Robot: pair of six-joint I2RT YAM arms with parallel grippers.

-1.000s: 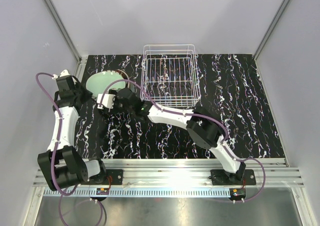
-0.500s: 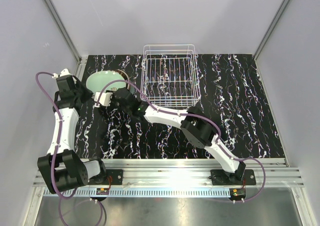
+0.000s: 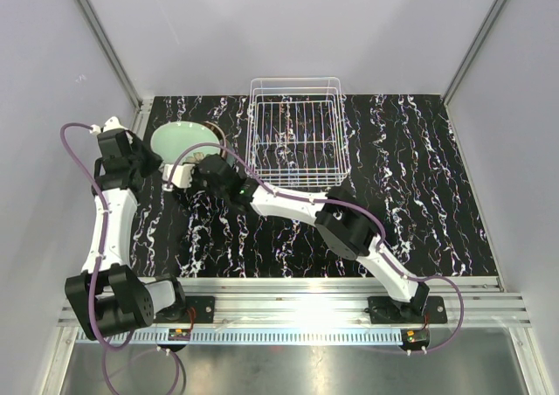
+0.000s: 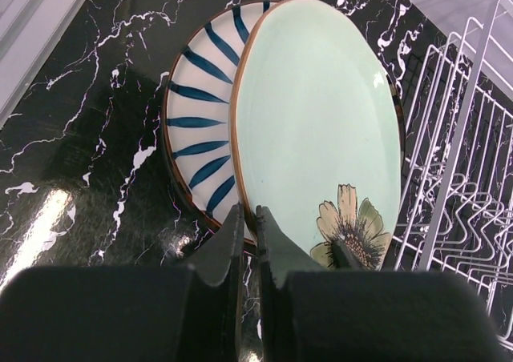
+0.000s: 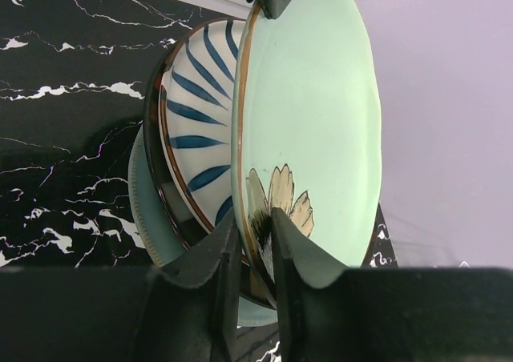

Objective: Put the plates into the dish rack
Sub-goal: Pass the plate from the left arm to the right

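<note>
Pale green plate [image 4: 321, 122], tilted on edge above the striped plate [image 4: 196, 130]: my left gripper [image 4: 247, 226] is clamped on one rim, my right gripper [image 5: 252, 230] straddles the same rim (whether pinching, I cannot tell), and the dish rack [image 3: 295, 137] stands just to the plate's right.

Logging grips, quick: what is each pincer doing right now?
Left pincer: shut on the green plate at its rim.
Right pincer: around the same plate's rim; a grip cannot be told.

Stack of plates [image 3: 183, 140] on the table [image 3: 419, 194], just left of the dish rack [image 3: 295, 142].
</note>
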